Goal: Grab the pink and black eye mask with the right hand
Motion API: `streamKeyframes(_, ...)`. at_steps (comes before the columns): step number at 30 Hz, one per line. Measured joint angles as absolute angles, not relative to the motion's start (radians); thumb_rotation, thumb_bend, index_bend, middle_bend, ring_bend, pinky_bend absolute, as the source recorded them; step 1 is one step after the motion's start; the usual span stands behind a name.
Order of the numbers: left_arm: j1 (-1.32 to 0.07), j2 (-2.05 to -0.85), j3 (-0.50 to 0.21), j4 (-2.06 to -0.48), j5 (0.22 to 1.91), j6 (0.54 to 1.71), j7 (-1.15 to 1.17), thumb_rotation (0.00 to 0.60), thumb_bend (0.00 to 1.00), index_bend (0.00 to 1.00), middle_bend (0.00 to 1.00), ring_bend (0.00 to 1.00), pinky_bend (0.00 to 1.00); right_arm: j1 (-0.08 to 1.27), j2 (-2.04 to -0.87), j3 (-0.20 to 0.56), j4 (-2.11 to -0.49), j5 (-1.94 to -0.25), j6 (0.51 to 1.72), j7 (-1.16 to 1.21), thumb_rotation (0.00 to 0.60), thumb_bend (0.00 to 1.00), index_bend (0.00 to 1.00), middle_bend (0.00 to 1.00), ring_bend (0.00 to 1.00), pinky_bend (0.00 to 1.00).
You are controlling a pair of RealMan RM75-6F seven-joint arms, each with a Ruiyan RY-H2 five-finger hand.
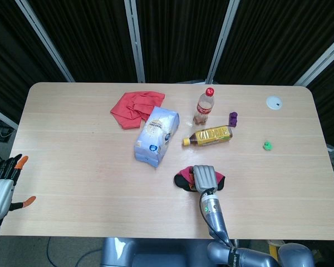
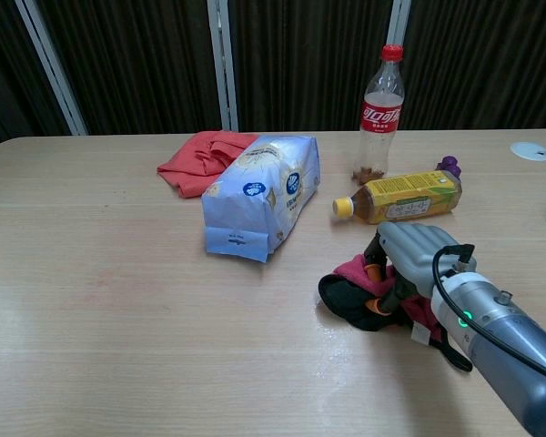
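The pink and black eye mask [image 1: 183, 178] [image 2: 350, 289] is bunched under my right hand [image 1: 206, 177] [image 2: 417, 258], which grips it from above near the table's front middle. Its black strap [image 2: 448, 349] trails toward the front edge in the chest view. Whether the mask is lifted or still touches the wood I cannot tell. My left hand [image 1: 2, 186] hangs off the table's left front corner, fingers spread and holding nothing; the chest view does not show it.
A yellow tea bottle [image 1: 209, 135] lies just behind the hand, with an upright cola bottle [image 1: 204, 105] beyond it. A pale blue bag [image 1: 156, 136] and a red cloth [image 1: 135, 107] lie to the left. Small purple [image 1: 233, 118], green [image 1: 267, 146] and white [image 1: 274, 102] items sit far right.
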State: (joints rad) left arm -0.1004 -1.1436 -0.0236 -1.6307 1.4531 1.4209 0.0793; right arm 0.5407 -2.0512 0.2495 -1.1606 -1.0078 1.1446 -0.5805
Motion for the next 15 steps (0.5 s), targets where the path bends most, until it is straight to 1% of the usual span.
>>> streamKeyframes(6,-0.101,-1.141,-0.022,-1.635,1.452,1.416,0.076,0.600,0.00,0.00,0.00,0.00,0.00,0.534,-1.995,0.269,-1.129,-0.983,1.144,-0.602,0.600,0.31,0.76,0.67,0.57,0.72)
streamKeyframes(15,-0.101,-1.147,-0.021,-1.637,1.453,1.420,0.097,0.600,0.00,0.00,0.00,0.00,0.00,0.504,-1.869,0.293,-1.075,-0.969,1.139,-0.564,0.600,0.31,0.76,0.67,0.57,0.72)
